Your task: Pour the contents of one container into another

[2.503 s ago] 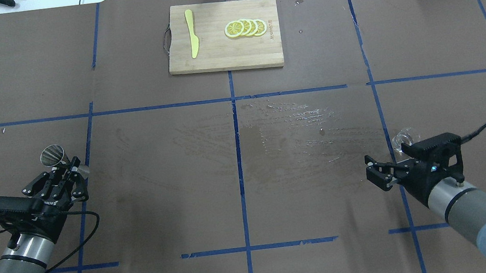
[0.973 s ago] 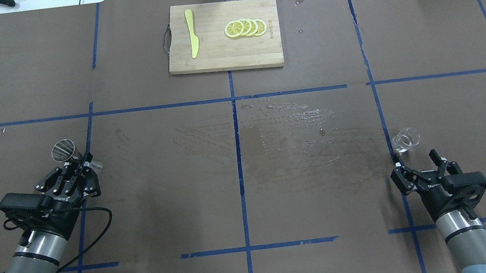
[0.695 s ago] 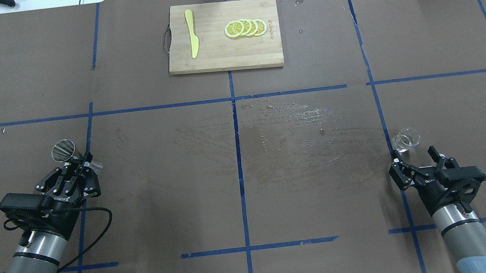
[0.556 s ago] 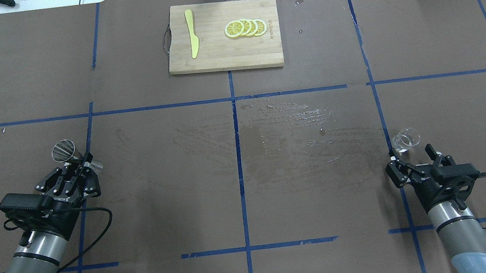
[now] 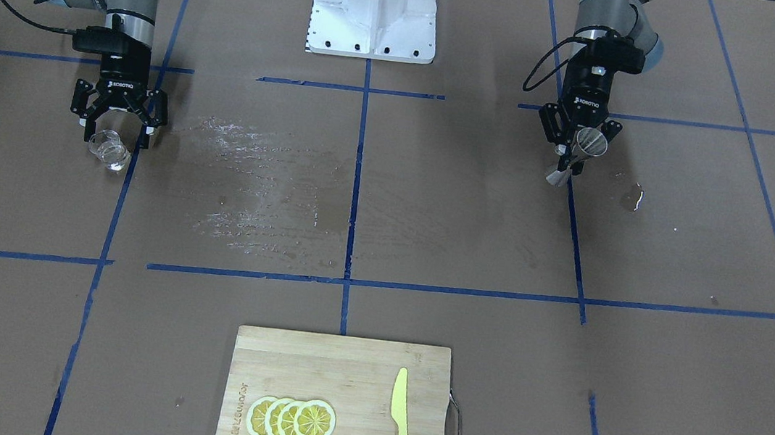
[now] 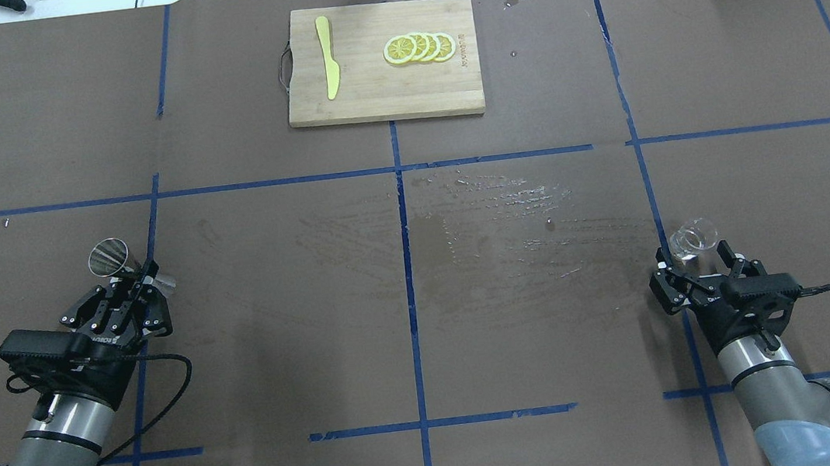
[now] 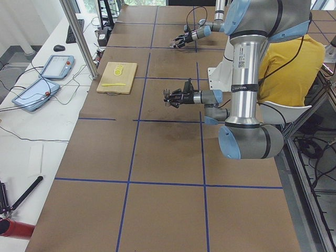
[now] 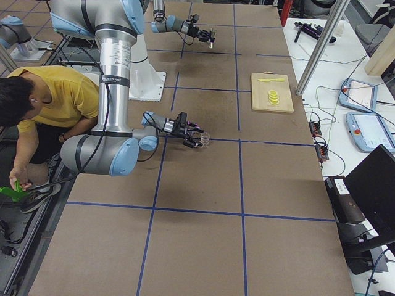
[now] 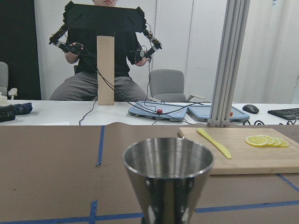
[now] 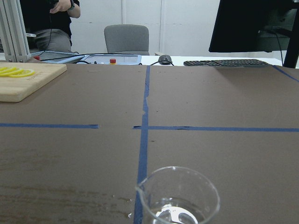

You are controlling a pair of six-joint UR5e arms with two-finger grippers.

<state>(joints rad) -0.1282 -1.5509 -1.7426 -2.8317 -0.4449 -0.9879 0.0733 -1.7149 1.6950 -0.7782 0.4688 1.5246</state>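
Clear glass cup [image 10: 177, 199] stands upright; jigger [image 9: 168, 175] gleams.

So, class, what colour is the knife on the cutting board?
Yellow. The knife shows best in the overhead exterior view.

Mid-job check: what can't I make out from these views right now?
Liquid level in glass cup: base cut off by right wrist view's lower edge.
Contents of jigger: left wrist view is side-on; its wall hides them.
Whether right gripper fingers touch the cup: too small overhead.
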